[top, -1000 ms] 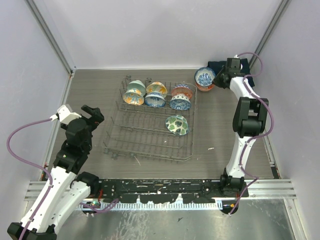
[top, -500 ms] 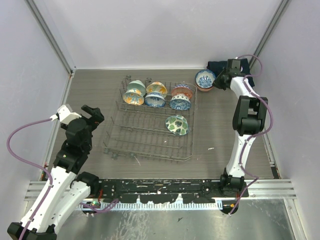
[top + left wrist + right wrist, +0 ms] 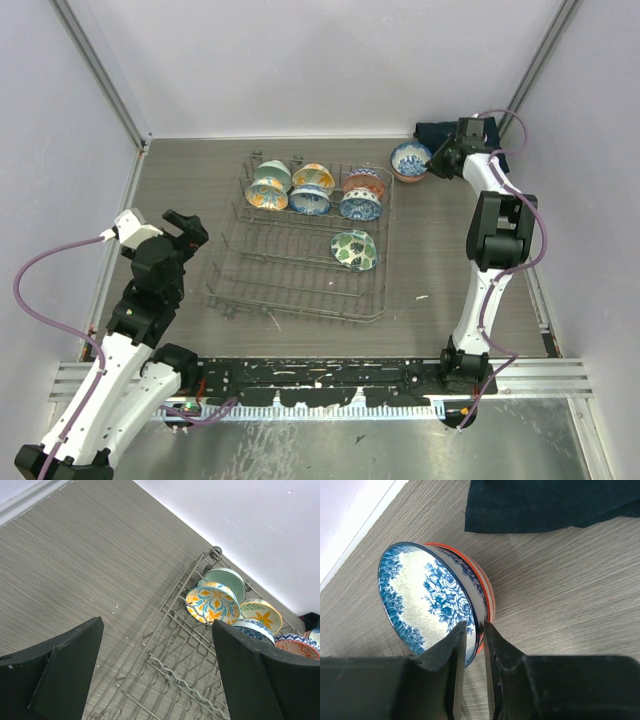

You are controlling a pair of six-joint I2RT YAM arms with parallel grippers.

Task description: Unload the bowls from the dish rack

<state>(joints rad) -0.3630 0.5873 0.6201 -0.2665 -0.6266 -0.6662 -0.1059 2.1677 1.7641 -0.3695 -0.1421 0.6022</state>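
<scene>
The dish rack stands mid-table. Patterned bowls stand on edge in its far row, and a green bowl lies lower right in it. My right gripper is right of the rack's far corner, opening at the rim of a blue-and-white bowl. That bowl rests tilted in an orange-rimmed bowl on the table. My left gripper is open and empty left of the rack. Its wrist view shows the rack, an orange-teal bowl and a mint bowl.
A dark folded cloth lies just behind the two bowls at the far right corner. The side walls stand close to both arms. A small white scrap lies on the table right of the rack.
My right gripper has started to open, releasing the blue-and-white bowl in the orange-rimmed bowl. The left arm has not moved.
</scene>
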